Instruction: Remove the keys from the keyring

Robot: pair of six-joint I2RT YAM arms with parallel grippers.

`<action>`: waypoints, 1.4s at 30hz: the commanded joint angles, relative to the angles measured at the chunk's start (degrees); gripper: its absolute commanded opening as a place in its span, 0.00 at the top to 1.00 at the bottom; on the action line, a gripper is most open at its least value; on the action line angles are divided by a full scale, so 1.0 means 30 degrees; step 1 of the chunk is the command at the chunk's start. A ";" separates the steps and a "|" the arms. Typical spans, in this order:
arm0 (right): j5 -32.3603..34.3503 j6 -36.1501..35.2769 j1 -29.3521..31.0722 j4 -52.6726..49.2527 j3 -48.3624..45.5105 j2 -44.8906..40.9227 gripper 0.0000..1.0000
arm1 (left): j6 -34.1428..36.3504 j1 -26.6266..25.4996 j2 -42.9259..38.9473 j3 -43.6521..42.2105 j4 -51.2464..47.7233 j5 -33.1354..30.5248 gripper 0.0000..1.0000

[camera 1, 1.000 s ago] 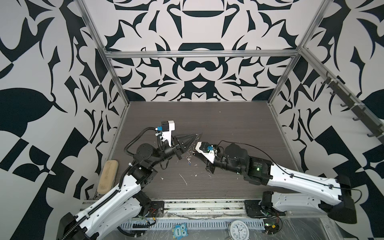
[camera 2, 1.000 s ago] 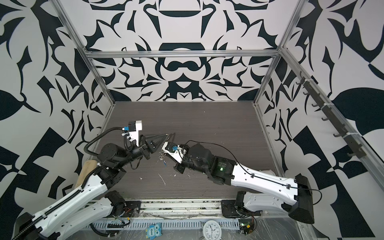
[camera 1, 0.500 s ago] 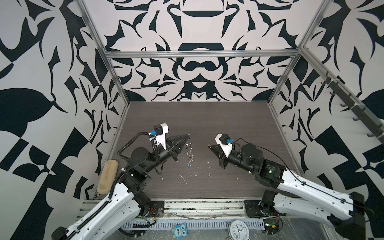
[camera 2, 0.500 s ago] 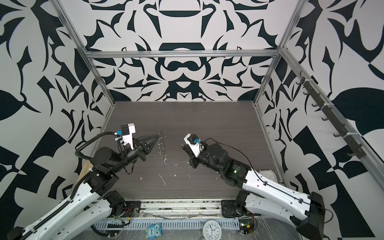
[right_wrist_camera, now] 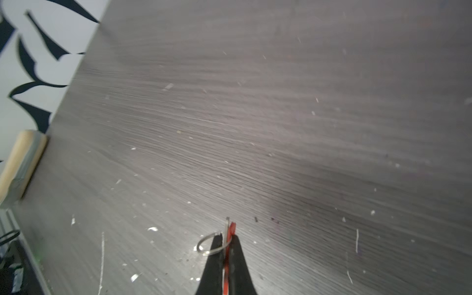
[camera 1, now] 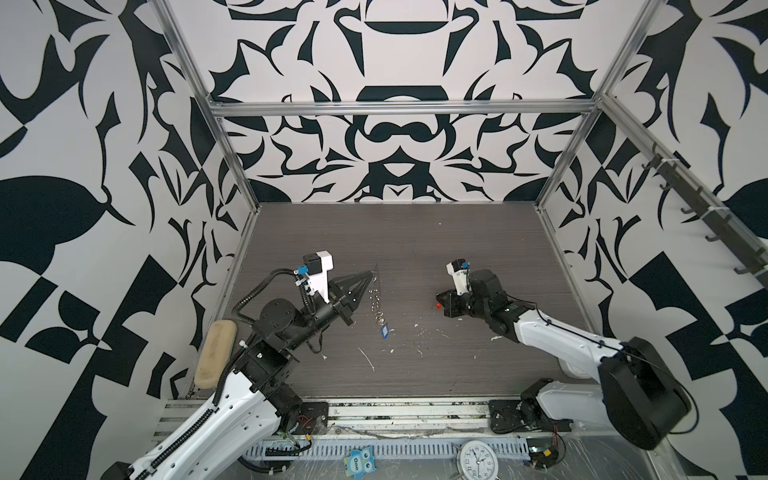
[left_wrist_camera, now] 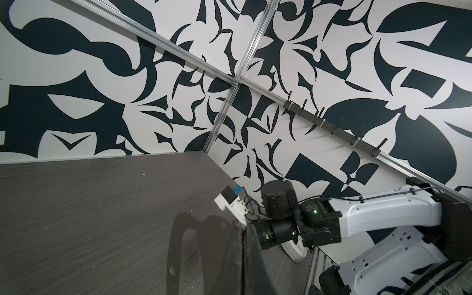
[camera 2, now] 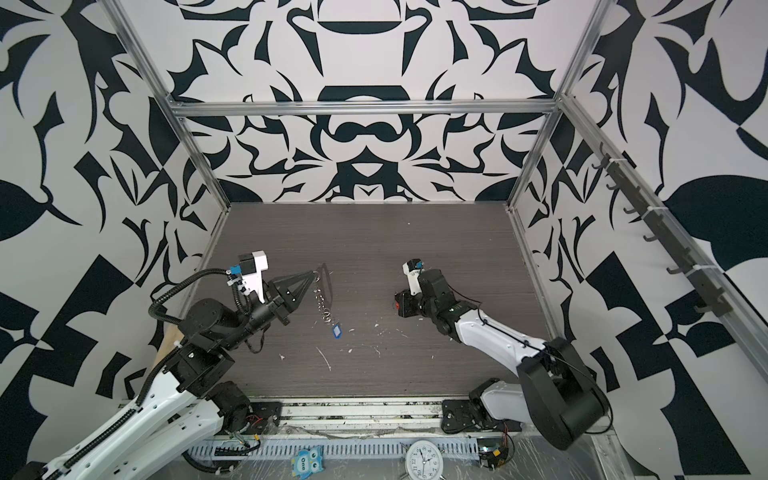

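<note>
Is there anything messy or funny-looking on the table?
Yes. Small white scraps lie scattered over the dark table, mostly on the part nearest the arms' bases, like crumbs nobody swept up. One is a long thin sliver. Nothing else looks spilled or broken.

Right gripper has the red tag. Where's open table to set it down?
Open: the table's back half, from the back wall down to the left gripper and the right gripper holding the red tag. Also the front middle, between the blue tag and the right gripper, with only white flecks. Crowded: by the left gripper, where the keyring and blue tag hang.
</note>
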 commanded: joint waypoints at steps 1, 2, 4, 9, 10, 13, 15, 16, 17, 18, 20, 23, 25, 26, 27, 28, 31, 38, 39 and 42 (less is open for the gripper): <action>-0.0369 0.0942 -0.0536 0.1011 0.0135 0.0905 1.00 | -0.0129 0.0050 -0.0298 -0.0043 0.0387 0.0002 1.00; -0.0522 0.0940 -0.0568 0.1230 0.0035 0.1214 1.00 | -0.0186 0.0050 -0.0298 -0.0065 0.0409 0.0022 1.00; -0.0419 0.0947 -0.0595 0.1333 -0.0034 0.1605 1.00 | -0.0287 0.0061 -0.0286 -0.0163 0.0499 0.0101 1.00; 0.0996 0.1333 -0.0628 0.1132 -0.0426 0.1669 0.92 | -0.0407 0.0050 -0.0377 -0.0277 0.0533 0.0073 1.00; 0.1326 0.1408 -0.0628 0.1048 -0.0534 0.1532 0.77 | -0.0408 0.0050 -0.0417 -0.0277 0.0533 0.0100 1.00; 0.2307 0.1580 -0.0628 0.0687 -0.0742 0.1095 0.58 | -0.0437 0.0050 -0.0439 -0.0270 0.0478 0.0113 1.00; 0.2722 0.1601 -0.0628 0.0529 -0.0844 0.0741 0.53 | -0.0464 0.0050 -0.0460 -0.0334 0.0498 0.0056 1.00; 0.2910 0.1585 -0.0628 0.0439 -0.0890 0.0487 0.34 | -0.0495 0.0050 -0.0457 -0.0340 0.0503 0.0026 1.00; 0.2959 0.1585 -0.0628 0.0382 -0.0963 0.0180 0.31 | -0.0518 0.0050 -0.0482 -0.0335 0.0518 0.0012 1.00; 0.3076 0.1585 -0.0627 0.0284 -0.1000 -0.0131 0.30 | -0.0525 0.0054 -0.0474 -0.0356 0.0504 0.0005 1.00; 0.2970 0.1541 -0.0621 0.0376 -0.1167 -0.1077 0.30 | -0.0602 0.0050 -0.0469 -0.0333 0.0583 -0.0054 1.00; 0.2183 0.1290 -0.0585 0.0661 -0.1207 -0.2550 0.33 | -0.0893 0.0050 -0.0376 -0.0248 0.0777 -0.0101 1.00; 0.1053 0.1095 -0.0528 0.1335 -0.1407 -0.3502 0.35 | -0.1179 0.0050 -0.0291 -0.0144 0.0913 -0.0005 1.00; 0.0517 0.0982 -0.0443 0.1674 -0.1446 -0.3886 0.37 | -0.1305 0.0054 -0.0255 -0.0063 0.0914 0.0000 1.00; 0.0055 0.0923 -0.0367 0.1888 -0.1471 -0.4215 0.39 | -0.1392 0.0050 -0.0249 -0.0015 0.0942 -0.0017 1.00; -0.0537 0.0856 -0.0196 0.2238 -0.1474 -0.4512 0.41 | -0.1475 0.0051 -0.0223 0.0073 0.0943 -0.0029 1.00; -0.2065 0.0544 0.0683 0.3603 -0.1647 -0.5290 0.41 | -0.1666 0.0050 -0.0229 0.0220 0.0968 -0.0114 1.00; -0.3668 -0.0917 0.3821 0.4834 -0.0906 -0.5944 0.42 | -0.1731 0.0051 0.0082 0.0828 0.1031 0.0366 1.00; -0.3676 -0.1055 0.4205 0.4764 -0.0715 -0.5907 0.43 | -0.1747 0.0065 0.0129 0.0872 0.1031 0.0343 1.00; -0.3485 -0.1668 0.5436 0.4644 -0.0308 -0.5661 0.45 | -0.1806 0.0065 0.0188 0.0986 0.1100 0.0235 1.00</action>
